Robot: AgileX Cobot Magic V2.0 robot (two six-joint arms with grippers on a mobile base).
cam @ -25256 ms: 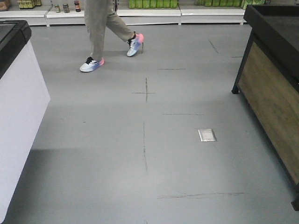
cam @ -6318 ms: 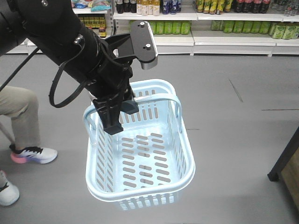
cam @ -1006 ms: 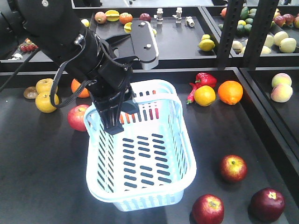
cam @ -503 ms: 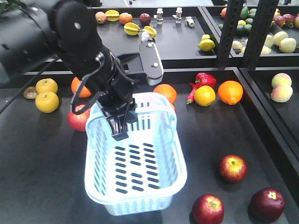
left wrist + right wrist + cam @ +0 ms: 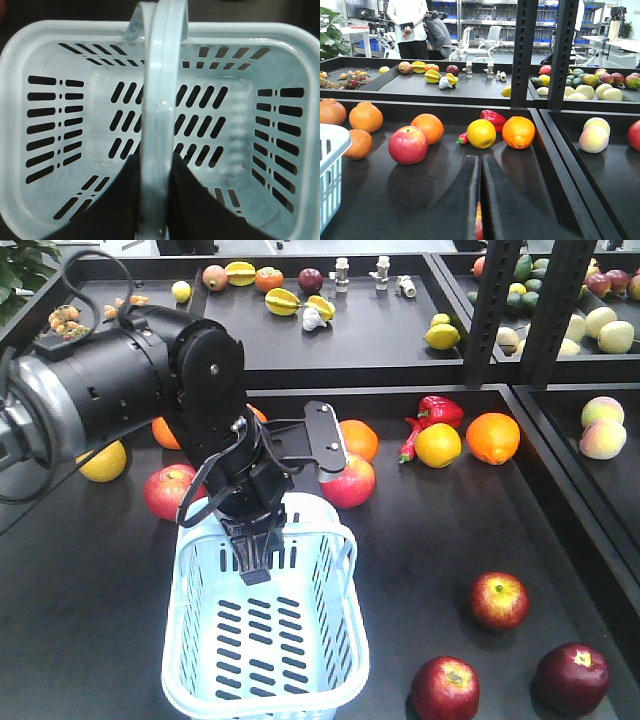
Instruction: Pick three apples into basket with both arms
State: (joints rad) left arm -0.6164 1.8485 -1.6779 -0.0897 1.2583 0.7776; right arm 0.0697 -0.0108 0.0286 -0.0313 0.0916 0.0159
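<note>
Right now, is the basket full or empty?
Empty: the basket shows only bare slotted floor and walls; no fruit inside.

Even overhead light fills all three views, bright and diffuse. The dark desk (image 5: 420, 200) gives soft sheen and faint shadows. The right tool (image 5: 480, 162) is blurred close to its lens. The basket (image 5: 265, 640) handle (image 5: 157, 125) looks washed out and soft, near the left wrist lens
</note>
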